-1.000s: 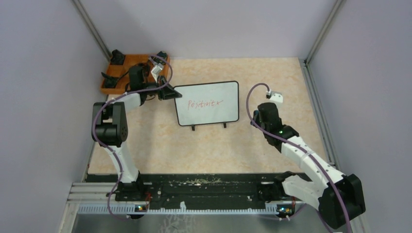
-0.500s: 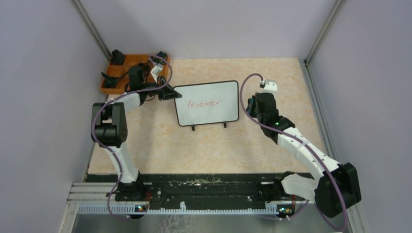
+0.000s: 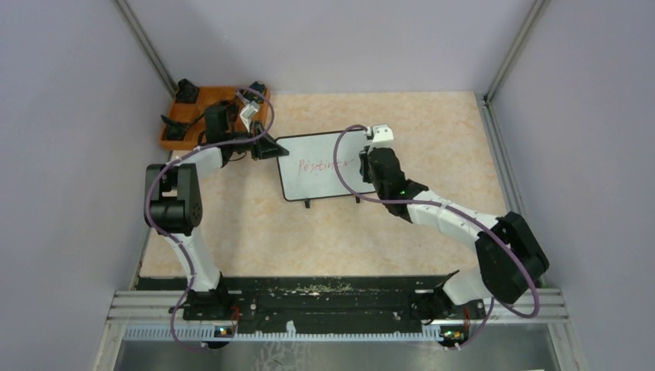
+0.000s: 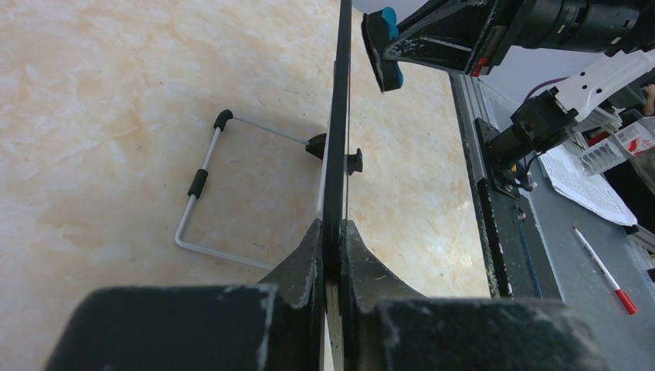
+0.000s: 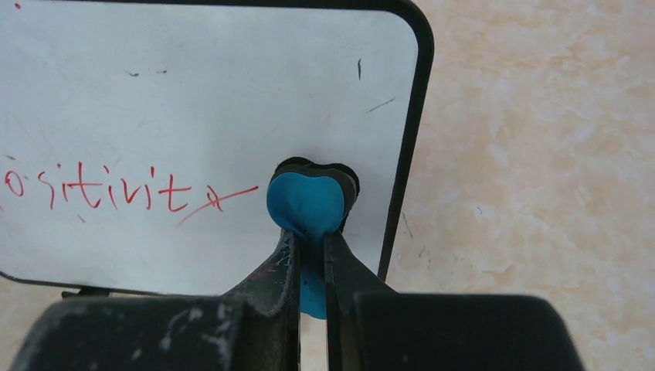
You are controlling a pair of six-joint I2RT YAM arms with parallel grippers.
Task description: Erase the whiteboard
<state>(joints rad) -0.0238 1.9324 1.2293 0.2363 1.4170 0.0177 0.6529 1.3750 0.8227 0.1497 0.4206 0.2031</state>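
The whiteboard (image 3: 328,166) is white inside a thin black frame, with red handwriting (image 5: 116,189) that ends in a slanted red stroke. The eraser (image 5: 305,205) is bright blue with a black pad behind it. The tray (image 3: 202,97) is orange, and the table (image 3: 432,124) is pale beige with cream marbling.

Whiteboard (image 3: 317,182) mid-table, tray (image 3: 202,96) behind-left; left claw (image 4: 330,232) on left edge, eraser (image 5: 305,202) in right claw (image 5: 310,238) before face.

What we cannot read
The whiteboard (image 5: 201,100) runs off the right wrist view's left edge, cutting the red writing (image 5: 108,189); from the left wrist we see it only edge-on, its face hidden.
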